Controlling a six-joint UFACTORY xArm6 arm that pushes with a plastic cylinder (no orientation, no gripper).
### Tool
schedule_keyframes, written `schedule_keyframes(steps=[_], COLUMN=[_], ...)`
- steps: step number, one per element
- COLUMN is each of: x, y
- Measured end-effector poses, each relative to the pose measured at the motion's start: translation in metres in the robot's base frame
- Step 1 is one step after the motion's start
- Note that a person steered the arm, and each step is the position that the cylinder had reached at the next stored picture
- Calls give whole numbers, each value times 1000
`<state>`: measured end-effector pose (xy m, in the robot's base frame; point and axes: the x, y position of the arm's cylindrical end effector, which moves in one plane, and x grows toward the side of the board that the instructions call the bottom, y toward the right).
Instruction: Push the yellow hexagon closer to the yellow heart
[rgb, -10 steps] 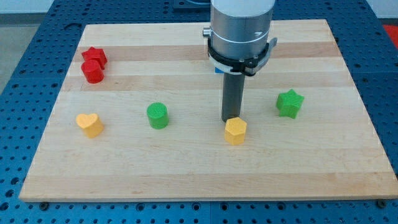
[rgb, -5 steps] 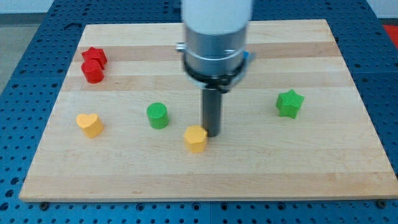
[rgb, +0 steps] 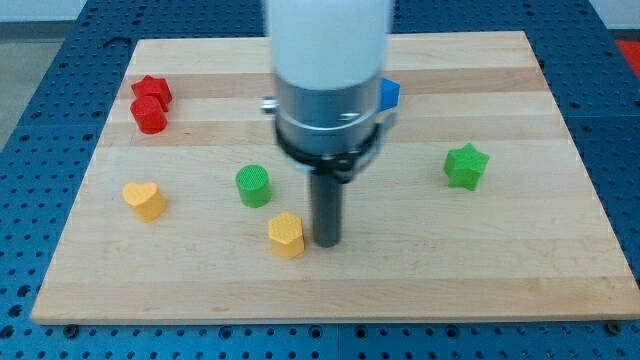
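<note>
Presently, my tip (rgb: 326, 243): a bare rod, nothing gripped, resting just beside the yellow hexagon (rgb: 286, 235), on the side facing the desk's right edge. Risk: the hexagon sits nearer the bottom edge than the yellow heart (rgb: 144, 200); a straight push could carry it below the heart, or an off-centre touch could let it slip aside. Green cylinder (rgb: 254, 186): near, toward the top edge, could be clipped. Yellow heart: well apart, toward the left edge of the desk (rgb: 330, 290).
</note>
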<state>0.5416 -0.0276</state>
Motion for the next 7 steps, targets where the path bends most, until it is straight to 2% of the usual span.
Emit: schedule_keyframes(steps=[1, 2, 4, 5, 6, 7], x=[-13, -20, -13, 27, 37, 25], y=[-71, -104, -3, -15, -62, -106])
